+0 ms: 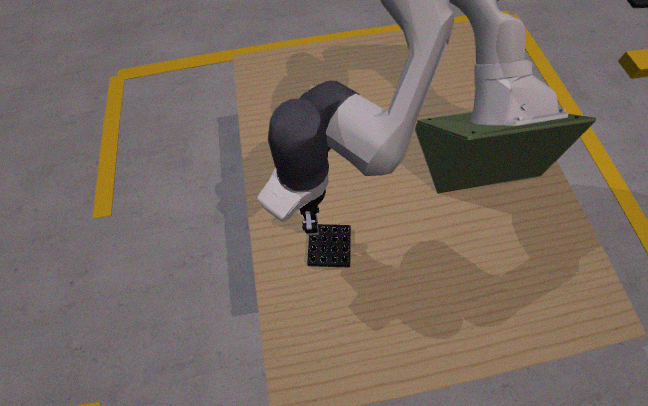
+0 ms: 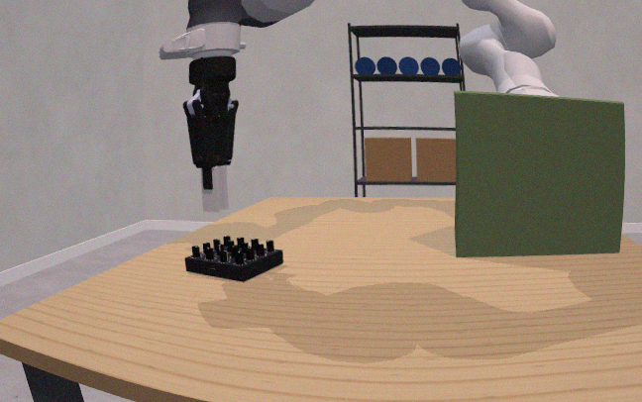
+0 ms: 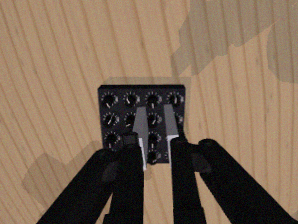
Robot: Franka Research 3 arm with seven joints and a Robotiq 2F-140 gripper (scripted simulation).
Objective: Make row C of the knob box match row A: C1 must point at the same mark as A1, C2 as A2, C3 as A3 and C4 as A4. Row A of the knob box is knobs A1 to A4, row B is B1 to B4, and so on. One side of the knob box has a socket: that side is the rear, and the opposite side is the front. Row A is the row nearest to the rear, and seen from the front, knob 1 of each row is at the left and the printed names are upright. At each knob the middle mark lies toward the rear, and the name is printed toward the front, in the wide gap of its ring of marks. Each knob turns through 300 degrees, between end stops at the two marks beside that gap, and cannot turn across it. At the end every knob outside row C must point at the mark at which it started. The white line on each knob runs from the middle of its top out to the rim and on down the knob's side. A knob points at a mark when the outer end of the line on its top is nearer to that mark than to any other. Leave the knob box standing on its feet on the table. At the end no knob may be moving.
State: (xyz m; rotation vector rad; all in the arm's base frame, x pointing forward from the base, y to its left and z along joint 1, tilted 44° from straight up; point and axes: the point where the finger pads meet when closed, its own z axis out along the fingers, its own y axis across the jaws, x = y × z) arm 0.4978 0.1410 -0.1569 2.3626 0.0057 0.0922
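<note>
Jaws point(image 1: 310, 232) point(image 2: 215, 210) nearly closed, slim gap, grasping nothing; held above the knob box point(image 1: 329, 253) point(image 2: 243, 271) point(image 3: 142, 91), which sits flat on the wooden surface point(image 1: 450, 370) point(image 2: 396, 381) point(image 3: 60, 45). Row C against row A: match unreadable, lines too small; progress cannot be told. No knob gripped. No task containers seen; rear shelf rack point(image 2: 353, 99) carries blue rounds point(image 2: 408, 65), brown boxes point(image 2: 387, 159).
</note>
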